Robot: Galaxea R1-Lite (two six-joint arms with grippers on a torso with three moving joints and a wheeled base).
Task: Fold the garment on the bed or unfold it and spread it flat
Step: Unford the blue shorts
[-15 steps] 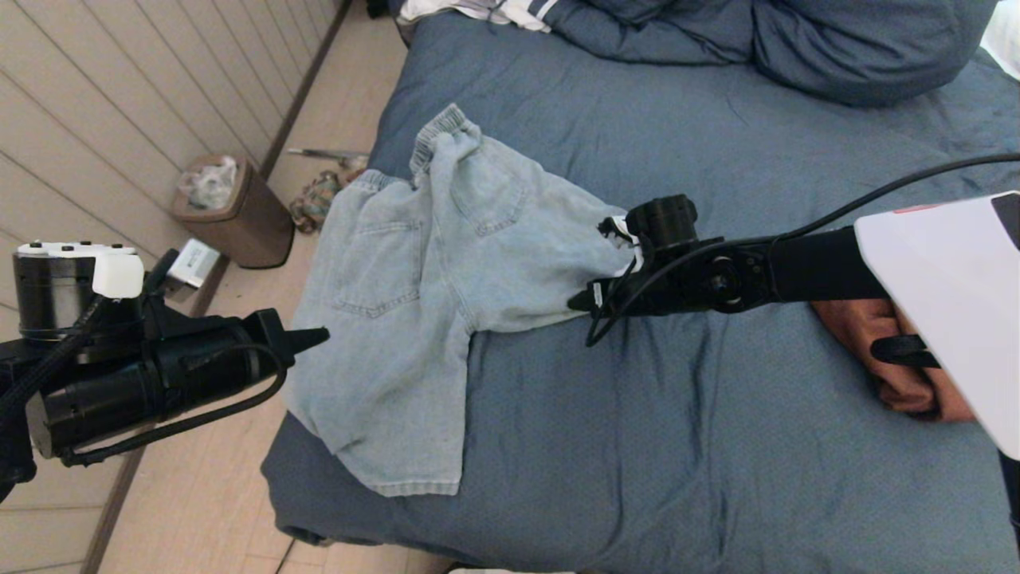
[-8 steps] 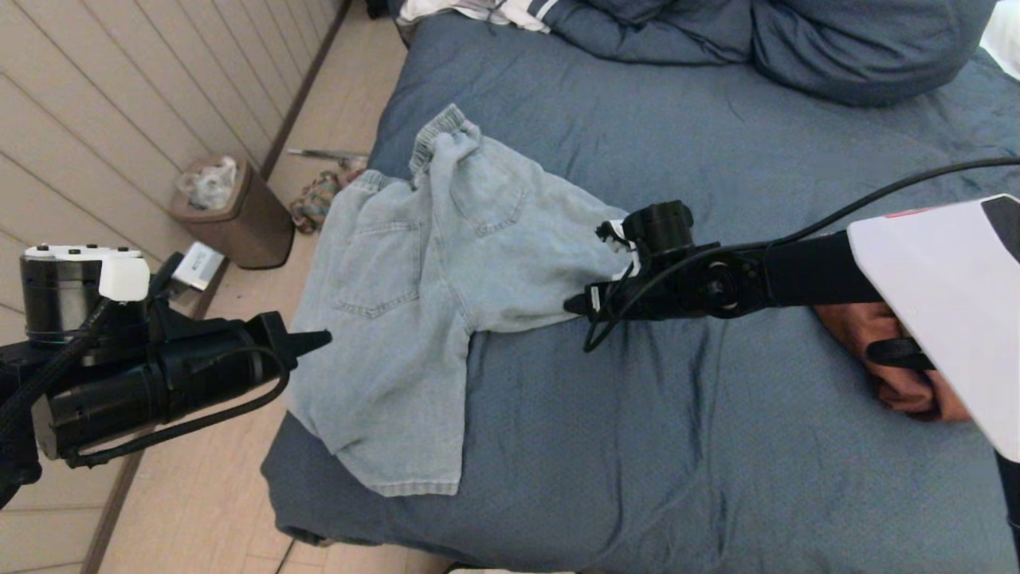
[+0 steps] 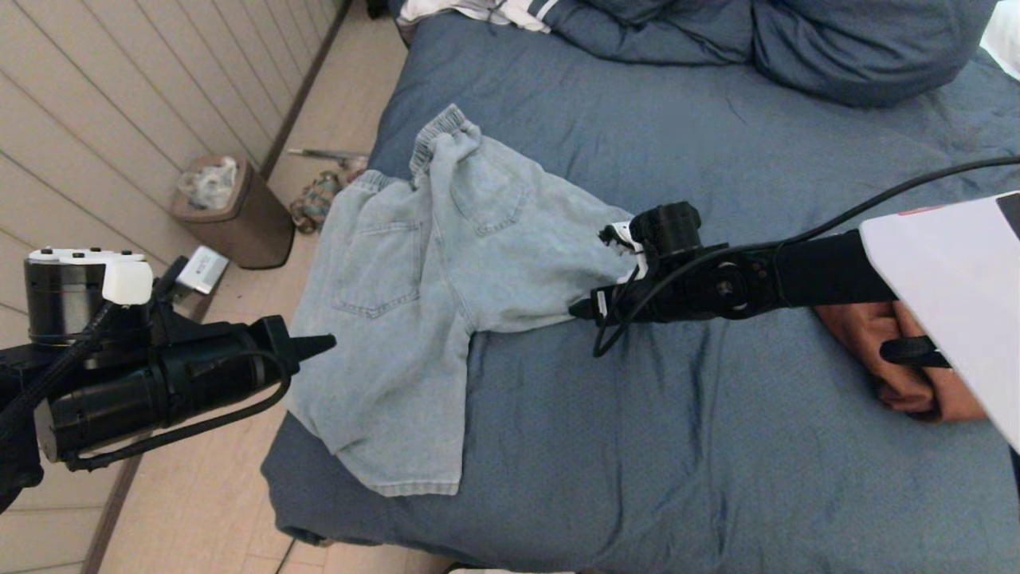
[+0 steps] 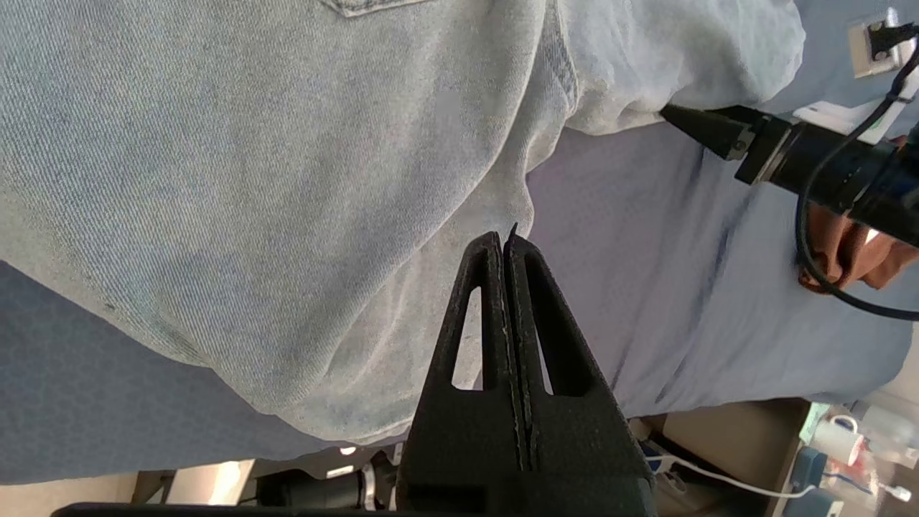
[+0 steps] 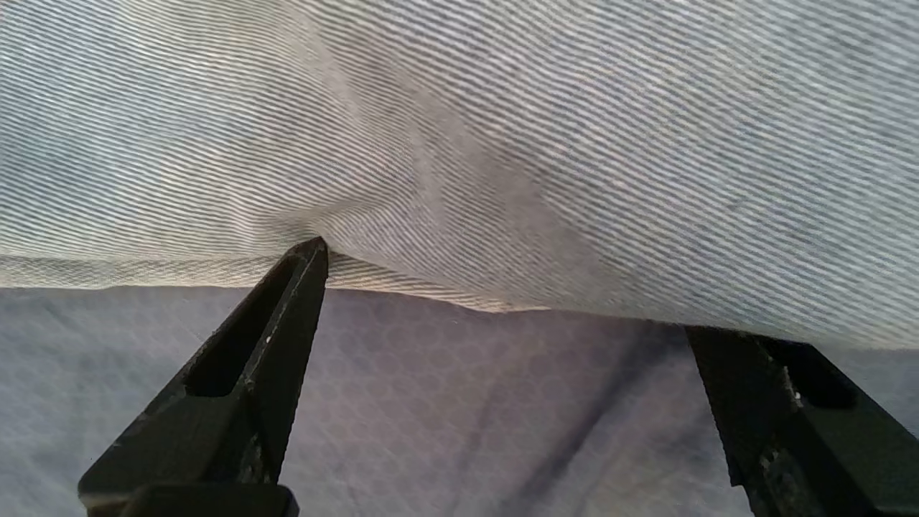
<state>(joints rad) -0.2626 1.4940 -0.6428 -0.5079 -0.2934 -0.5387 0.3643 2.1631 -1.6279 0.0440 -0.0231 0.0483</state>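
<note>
Light-blue denim shorts, the garment (image 3: 422, 303), lie rumpled on the slate-blue bed (image 3: 717, 446) near its left edge, waistband toward the pillows. My right gripper (image 3: 575, 309) is at the hem of the right leg. In the right wrist view the right gripper (image 5: 502, 298) stands open. One fingertip (image 5: 312, 255) touches the denim (image 5: 459, 143) edge and the other tip is hidden under the hem, with nothing gripped. My left gripper (image 3: 325, 344) hovers over the shorts' left side. Seen in the left wrist view, the left gripper (image 4: 506, 240) is shut and empty.
Blue pillows (image 3: 797, 40) and striped white clothing (image 3: 494, 11) lie at the head of the bed. A rust-brown garment (image 3: 892, 359) lies under my right arm. On the floor to the left stand a brown bin (image 3: 239, 215) and small clutter (image 3: 319, 199).
My right gripper has shifted slightly right and toward me at the hem, its jaws a little wider. The left gripper has crept slightly to the right. The shorts lie as before.
</note>
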